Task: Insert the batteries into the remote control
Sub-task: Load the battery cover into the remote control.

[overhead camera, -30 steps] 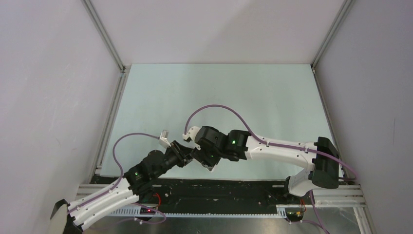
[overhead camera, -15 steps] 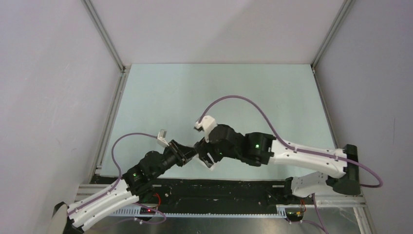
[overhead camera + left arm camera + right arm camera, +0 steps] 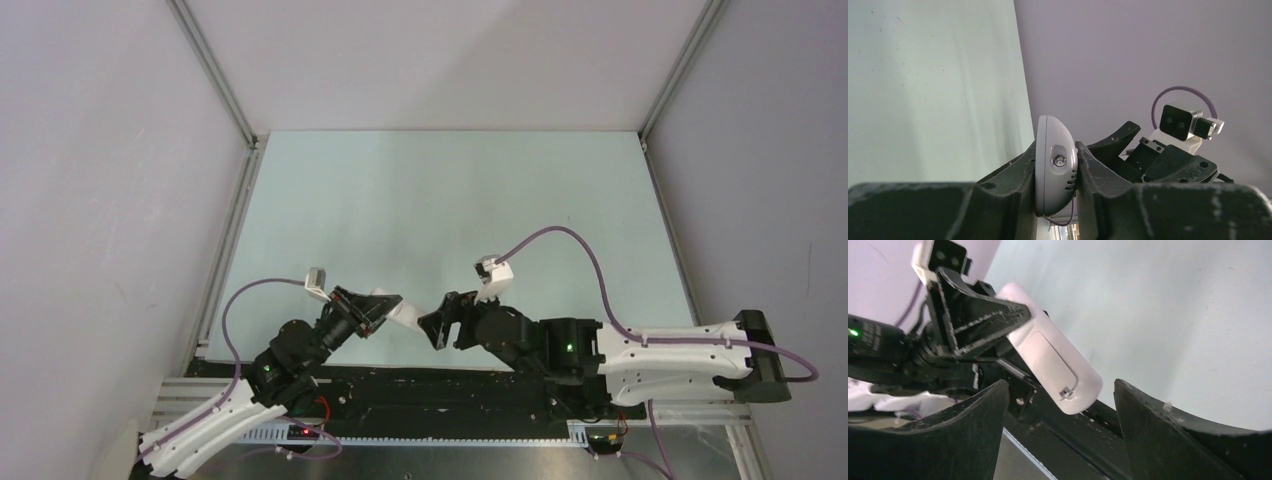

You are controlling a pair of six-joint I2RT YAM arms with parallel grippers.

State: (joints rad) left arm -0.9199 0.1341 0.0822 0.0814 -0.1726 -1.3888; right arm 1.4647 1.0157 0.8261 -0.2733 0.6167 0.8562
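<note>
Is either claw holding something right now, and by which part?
The left gripper pinches the white remote near one end, its jaws shut on it; the rest sticks out free. The right gripper is open and empty.

No text, label, brand or number can be read in any view (the remote control (image 3: 1048, 356), close in both wrist views, looks plain white)

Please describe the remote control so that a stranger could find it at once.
Look at the near edge of the pale green table, where the two arms face each other. The remote control is the small white rounded bar clamped in the left gripper; the gripper parts touching it are black.
</note>
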